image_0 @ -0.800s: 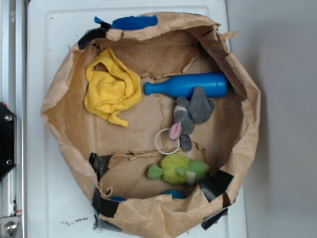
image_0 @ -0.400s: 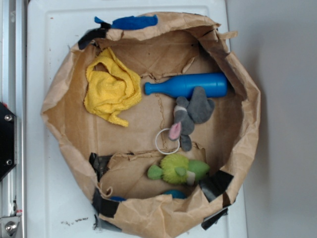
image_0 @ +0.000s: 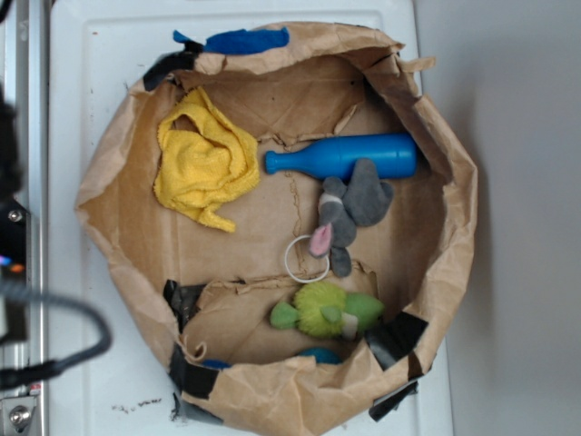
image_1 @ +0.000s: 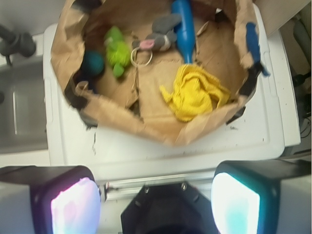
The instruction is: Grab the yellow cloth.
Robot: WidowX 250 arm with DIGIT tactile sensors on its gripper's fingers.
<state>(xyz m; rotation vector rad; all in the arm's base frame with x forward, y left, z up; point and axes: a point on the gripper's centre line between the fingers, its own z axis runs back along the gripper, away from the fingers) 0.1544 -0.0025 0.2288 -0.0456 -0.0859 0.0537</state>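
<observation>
1. This looks like a robot test station set up in a laundry or utility corner, not a lived-in room
2. The work surface is a white moulded counter [image_0: 91, 136] with rounded corners, much like an appliance lid; a grey wall or floor runs along its 3 o'clock side in the exterior view
3. A metal rail [image_0: 25, 109] with bolts stands at 9 o'clock, and a dark cable [image_0: 64, 350] loops at 8 o'clock
4. A crumpled brown paper bin [image_0: 436, 272] patched with black tape holds assorted toys, a staged arrangement
5. The wrist view shows a grey basin [image_1: 22, 112] at 9 o'clock and more cables [image_1: 302, 83] at 3 o'clock
</observation>
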